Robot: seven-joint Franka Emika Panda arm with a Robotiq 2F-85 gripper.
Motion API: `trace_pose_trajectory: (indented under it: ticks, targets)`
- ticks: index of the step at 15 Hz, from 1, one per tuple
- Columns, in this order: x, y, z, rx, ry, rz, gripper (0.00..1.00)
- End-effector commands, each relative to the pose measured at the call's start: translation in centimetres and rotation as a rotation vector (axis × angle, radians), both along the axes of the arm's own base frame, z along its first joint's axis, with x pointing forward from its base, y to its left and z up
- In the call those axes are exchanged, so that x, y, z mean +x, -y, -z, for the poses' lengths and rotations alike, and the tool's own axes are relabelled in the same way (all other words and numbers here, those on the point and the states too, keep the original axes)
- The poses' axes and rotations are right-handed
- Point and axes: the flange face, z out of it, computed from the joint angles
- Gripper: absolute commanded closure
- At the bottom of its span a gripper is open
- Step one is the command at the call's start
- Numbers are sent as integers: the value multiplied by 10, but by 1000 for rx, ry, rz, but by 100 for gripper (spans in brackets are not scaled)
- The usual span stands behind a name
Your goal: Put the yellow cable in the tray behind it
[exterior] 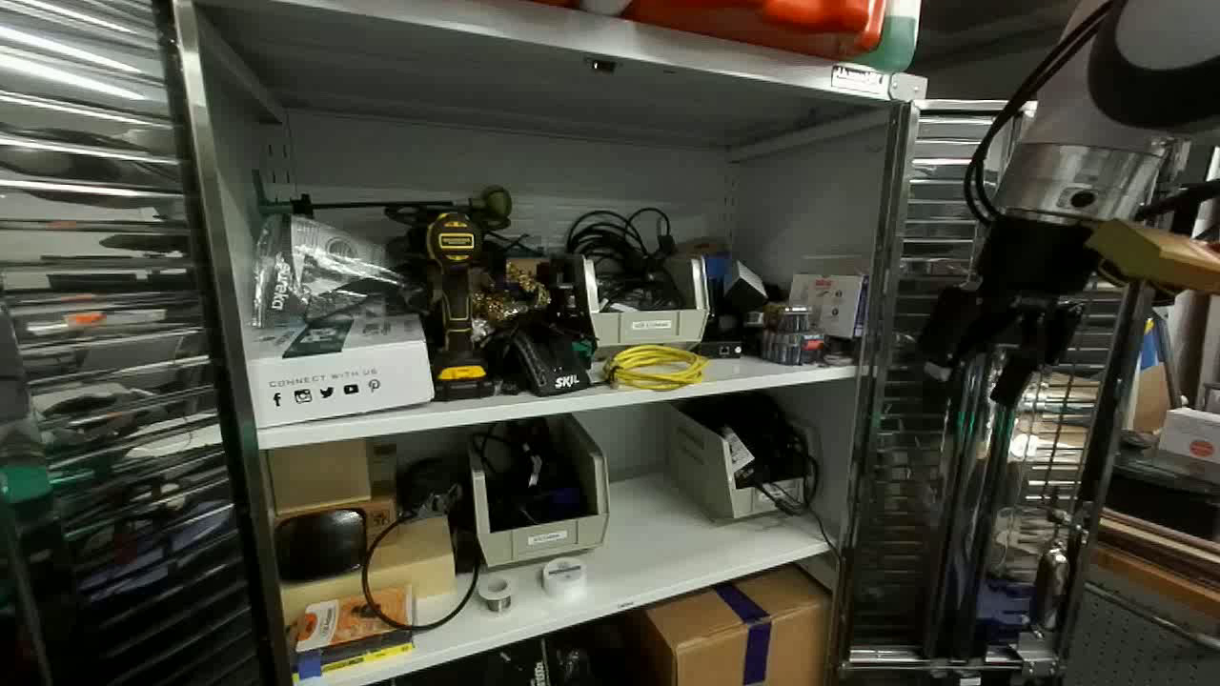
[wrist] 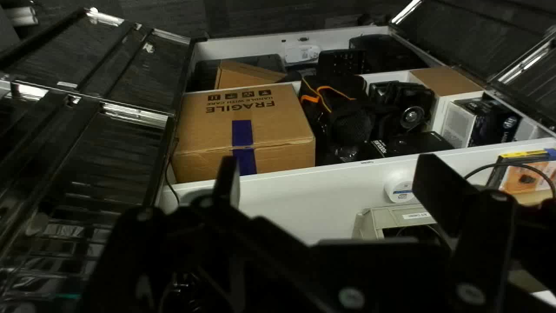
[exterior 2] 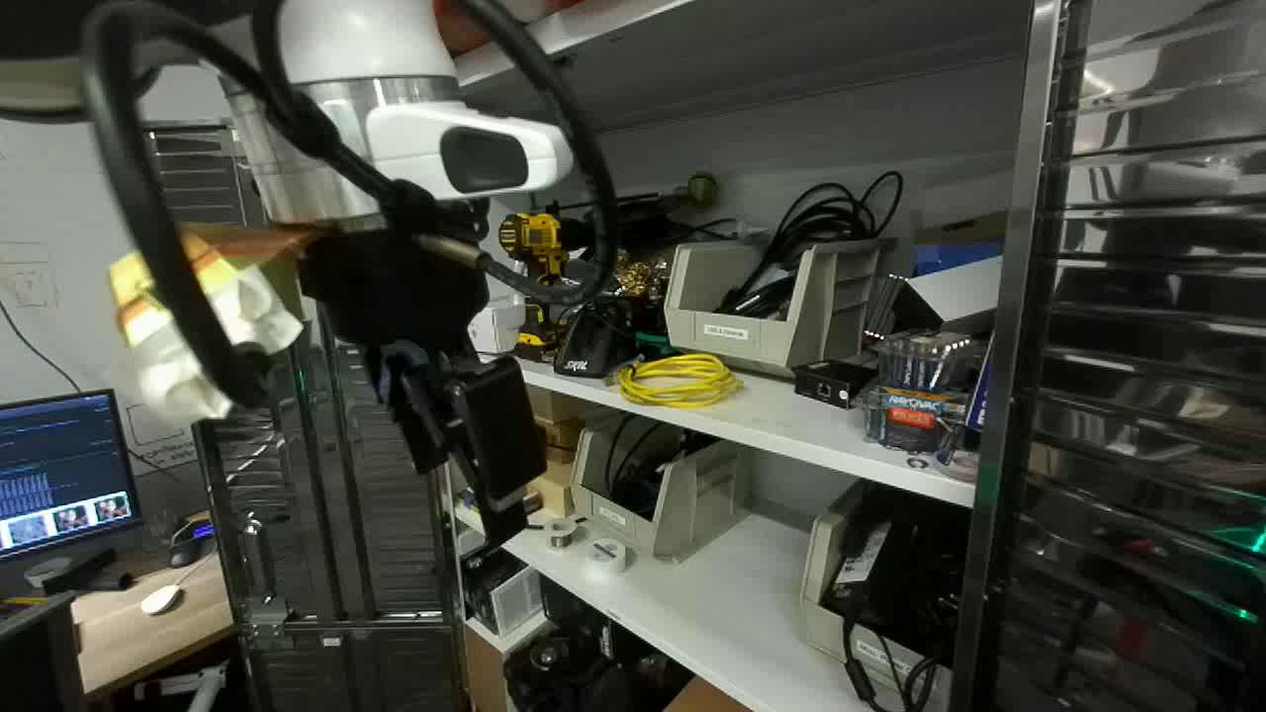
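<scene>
Fingers (wrist: 441, 191) are standing wide apart, released. At approx. 9 o'clock from them in an exterior view, yellow cable (exterior: 653, 375) is lying on white surface (exterior: 753, 373), a flat coil w/ thin, loosely overlapping loops; just behind, 12 o'clock, a tray (exterior: 652, 336) is sitting.

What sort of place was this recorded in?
Probably a lab or workshop, going by three things: a black-and-yellow power drill, a labelled grey plastic bin holding black cables, and a lit black-framed computer monitor.
</scene>
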Motion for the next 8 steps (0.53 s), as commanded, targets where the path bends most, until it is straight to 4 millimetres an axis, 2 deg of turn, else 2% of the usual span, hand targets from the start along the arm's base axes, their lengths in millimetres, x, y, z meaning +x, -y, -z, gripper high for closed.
trace_pose_trajectory:
  ticks: [1,8]
  targets:
    - [0,0,-4,-1,6,0,0]
    - [0,1,-11,-2,22,1,0]
